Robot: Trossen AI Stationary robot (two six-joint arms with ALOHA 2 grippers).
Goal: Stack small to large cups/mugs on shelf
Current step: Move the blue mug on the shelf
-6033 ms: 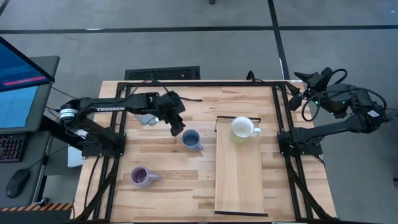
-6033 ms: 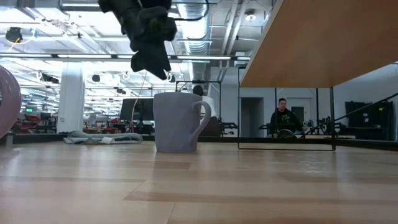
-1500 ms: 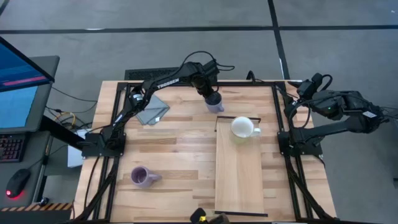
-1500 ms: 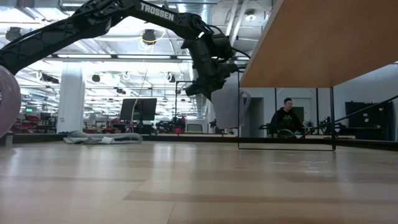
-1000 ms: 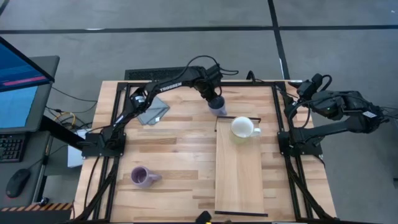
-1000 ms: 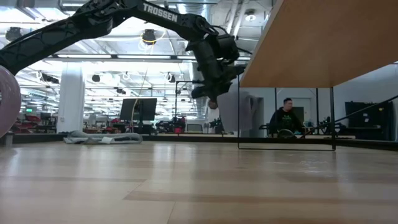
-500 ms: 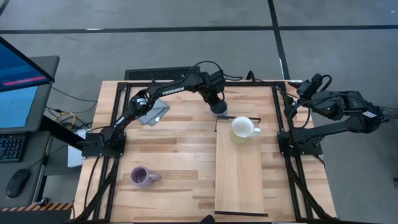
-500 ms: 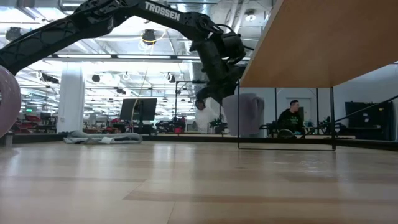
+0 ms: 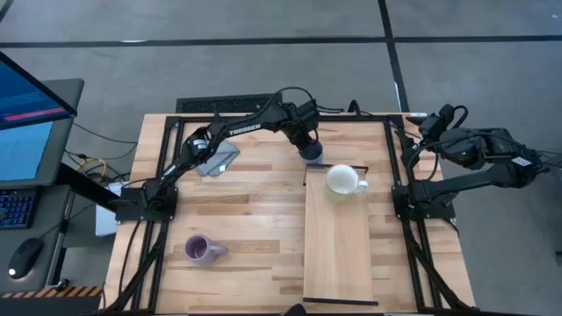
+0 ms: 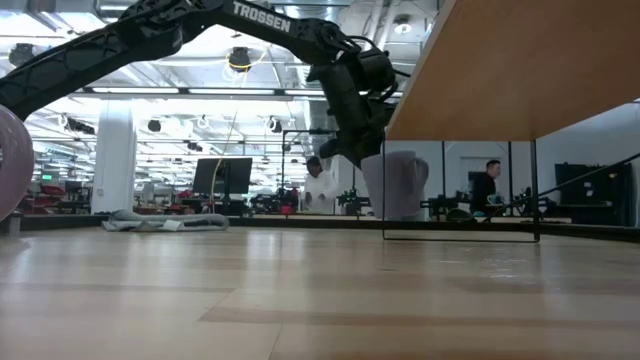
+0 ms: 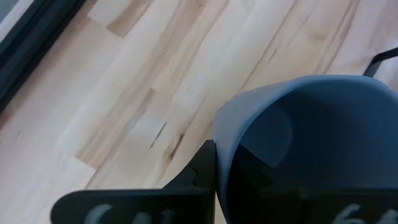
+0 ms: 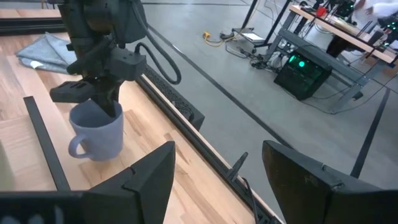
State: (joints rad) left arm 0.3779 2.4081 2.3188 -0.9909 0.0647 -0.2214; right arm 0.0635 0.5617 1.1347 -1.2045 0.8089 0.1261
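The slate blue mug (image 9: 310,154) hangs upright by the far left corner of the shelf (image 9: 338,250), with my left gripper (image 9: 306,140) shut on its rim. In the right wrist view the mug's handle (image 12: 76,147) points sideways, away from the fingers. The cream-white mug (image 9: 342,180) stands on its base on the shelf's far end. Near the table's front left the lavender mug (image 9: 204,250) stands upright. My right gripper (image 12: 227,180) waits open beyond the table's far right corner, with nothing between its fingers. My left gripper pinches the blue mug's wall at the rim (image 11: 219,149), one finger inside the mug and one finger (image 11: 202,169) outside. The fingers come from above, pointing down. The mug stays upright below them, its base (image 12: 94,155) at or just above the tabletop; which, I cannot tell.
A grey folded cloth (image 9: 216,159) lies at the far left of the table. The shelf's thin dark frame (image 9: 335,167) runs right beside the blue mug. Bare wood stretches between the lavender mug and the shelf. People move in the room behind the table.
My left gripper has carried the blue mug toward the shelf's far end and downward. The mug has stayed upright in the hold. My right gripper has kept still.
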